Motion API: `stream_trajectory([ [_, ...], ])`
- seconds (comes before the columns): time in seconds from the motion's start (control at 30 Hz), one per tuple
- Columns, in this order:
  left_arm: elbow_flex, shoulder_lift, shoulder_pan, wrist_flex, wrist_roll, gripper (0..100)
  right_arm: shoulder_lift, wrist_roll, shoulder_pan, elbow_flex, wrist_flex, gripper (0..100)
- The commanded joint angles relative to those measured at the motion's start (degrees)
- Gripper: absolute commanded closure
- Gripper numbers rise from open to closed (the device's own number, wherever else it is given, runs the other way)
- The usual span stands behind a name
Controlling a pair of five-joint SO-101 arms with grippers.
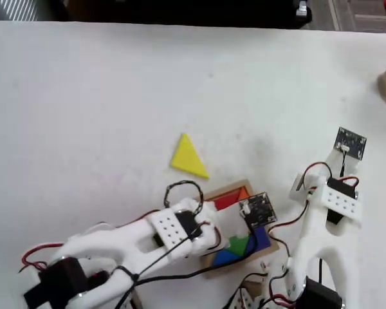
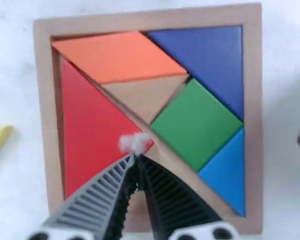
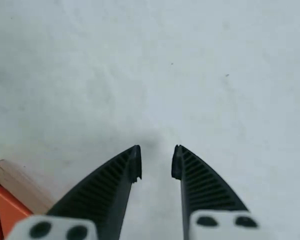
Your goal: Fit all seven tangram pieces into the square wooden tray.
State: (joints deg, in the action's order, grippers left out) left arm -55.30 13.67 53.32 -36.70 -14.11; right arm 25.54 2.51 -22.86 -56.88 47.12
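The white bench [image 1: 83,84] carries the square wooden tray [image 2: 42,100]. In it lie a red triangle [image 2: 90,135], a dark blue triangle [image 2: 210,55], an orange parallelogram [image 2: 120,55], a green square [image 2: 195,125] and a light blue triangle [image 2: 225,170]. The yellow triangle [image 1: 188,156] lies on the bench near the tray. The left gripper [image 2: 135,159] has its fingers closed, holding nothing, over the red triangle. The right gripper [image 3: 156,162] has its fingers a little apart, over the bench beside the tray.

The left arm [image 1: 174,232] hangs over the tray [image 1: 226,188]; the yellow triangle [image 1: 188,156] lies unobstructed.
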Motion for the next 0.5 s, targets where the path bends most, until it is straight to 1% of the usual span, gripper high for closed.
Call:
stream_trajectory([
  [0.0,7.12,-4.26,-1.45,1.05,0.7,98,0.22,-0.62,-0.31,2.64,0.48,88.6],
  [0.13,9.49,-6.55,-1.54,0.97,0.7,98,0.22,-0.62,-0.31,2.64,0.48,88.6],
  [0.37,9.14,-6.46,-1.54,0.88,0.7,98,0.22,-0.62,-0.31,2.64,0.13,88.6],
  [0.47,9.14,-3.56,-1.36,-3.78,0.7,98,0.22,-0.62,-0.4,2.64,0.13,88.6],
])
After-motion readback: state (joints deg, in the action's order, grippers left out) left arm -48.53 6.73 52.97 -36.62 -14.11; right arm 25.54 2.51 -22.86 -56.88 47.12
